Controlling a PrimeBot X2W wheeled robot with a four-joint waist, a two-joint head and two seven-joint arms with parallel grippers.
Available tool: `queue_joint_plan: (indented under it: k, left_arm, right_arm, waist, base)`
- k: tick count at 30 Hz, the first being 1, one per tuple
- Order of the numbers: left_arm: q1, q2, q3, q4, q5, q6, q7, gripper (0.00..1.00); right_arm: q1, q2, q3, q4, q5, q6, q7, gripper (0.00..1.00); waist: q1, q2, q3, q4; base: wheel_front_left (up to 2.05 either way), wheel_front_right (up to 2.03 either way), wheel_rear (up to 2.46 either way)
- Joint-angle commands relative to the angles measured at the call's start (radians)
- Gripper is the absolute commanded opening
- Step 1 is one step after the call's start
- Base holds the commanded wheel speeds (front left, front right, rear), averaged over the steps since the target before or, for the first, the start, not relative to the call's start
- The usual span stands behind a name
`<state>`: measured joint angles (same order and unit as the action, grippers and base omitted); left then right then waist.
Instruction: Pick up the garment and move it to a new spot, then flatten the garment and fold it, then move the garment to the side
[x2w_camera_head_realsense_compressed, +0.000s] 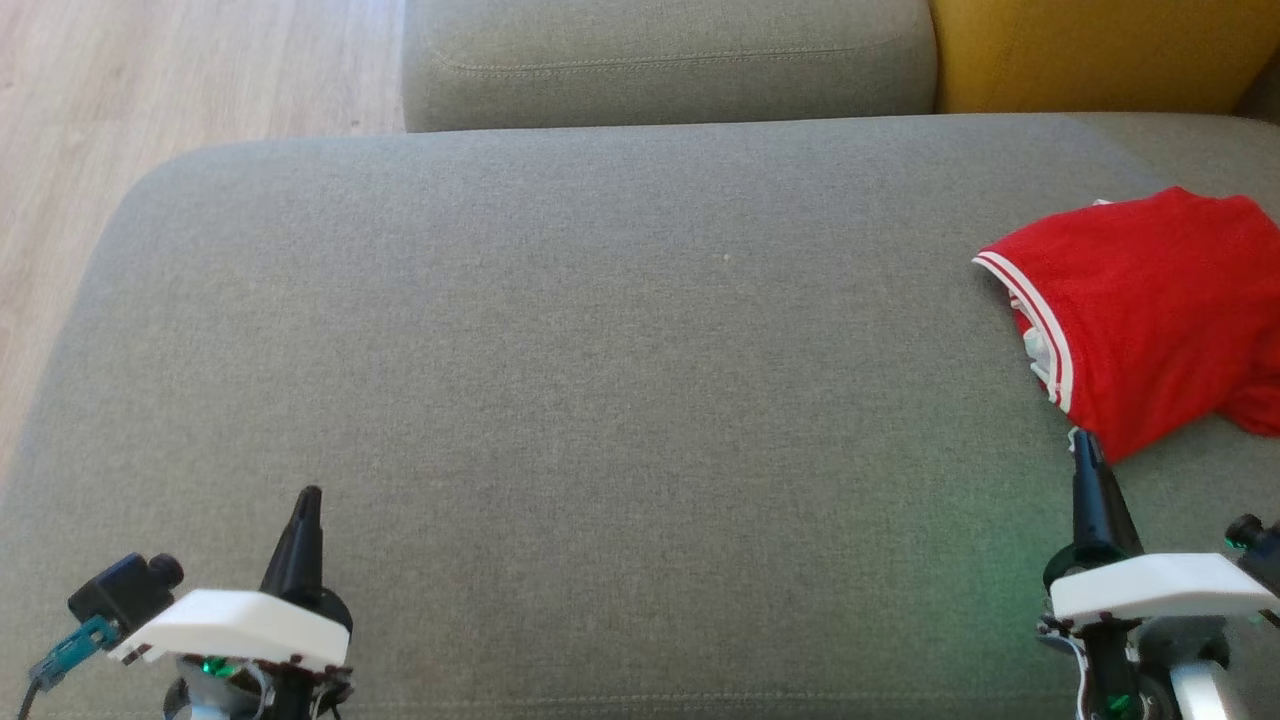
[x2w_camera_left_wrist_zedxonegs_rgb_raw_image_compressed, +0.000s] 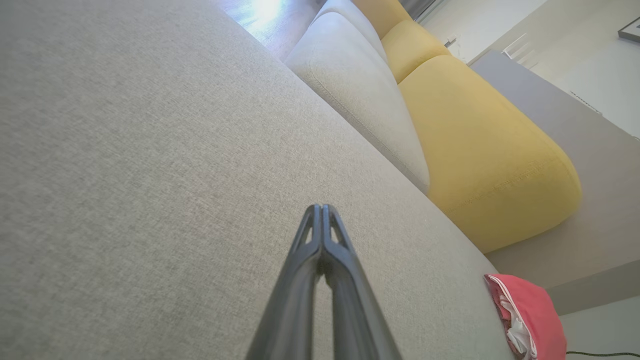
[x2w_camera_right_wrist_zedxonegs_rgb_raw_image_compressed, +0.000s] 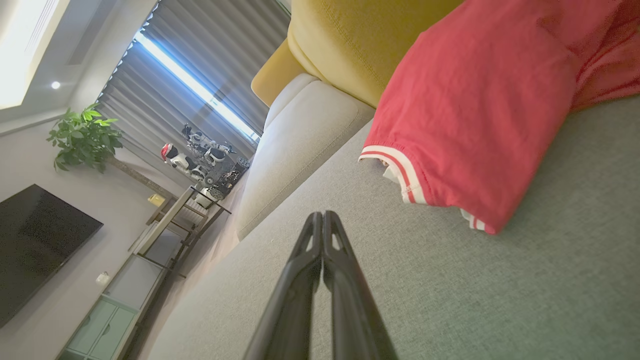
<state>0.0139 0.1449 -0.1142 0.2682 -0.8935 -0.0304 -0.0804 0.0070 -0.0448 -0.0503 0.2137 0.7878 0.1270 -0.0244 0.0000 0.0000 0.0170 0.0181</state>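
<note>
Lying just beside right jaws: garment (x2w_camera_head_realsense_compressed: 1150, 310)

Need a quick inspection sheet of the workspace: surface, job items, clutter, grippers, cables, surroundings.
Surface: grey sofa seat, one small pale speck near the middle.
Job's things: red garment with white-striped trim, in a loose heap on the seat's right side.
Clutter: nothing seen.
Grippers: left gripper shut, holding nothing, over the seat at lower left. Right gripper shut, holding nothing, tip close to the garment's near edge but apart from it.
Cables: teal-tipped cable by the left wrist; thin dark cable beyond the sofa's end.
Surroundings: grey back cushion, yellow cushion, wood floor, TV, plant, curtains.
</note>
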Motion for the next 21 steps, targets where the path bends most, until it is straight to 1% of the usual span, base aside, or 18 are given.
queue_joint_plan:
  k: [1,21]
  left_arm:
    - [-0.061,0.002,0.031,-0.027,-0.024,-0.011,0.006,0.00]
    - [-0.079,-0.027,0.090,-0.026,-0.230,-0.038,0.062,0.00]
  right_arm:
    - [-0.057,-0.013,0.003,-0.025,0.030,0.002,0.005,0.00]
    - [-0.074,-0.014,-0.012,-0.009,0.270,0.002,0.041,0.00]
  waist:
    - [0.0000,0.0000,0.000,0.000]
    - [0.0000,0.0000,-0.004,-0.006]
  base:
    - [0.00,0.00,0.00]
    - [0.00,0.00,0.00]
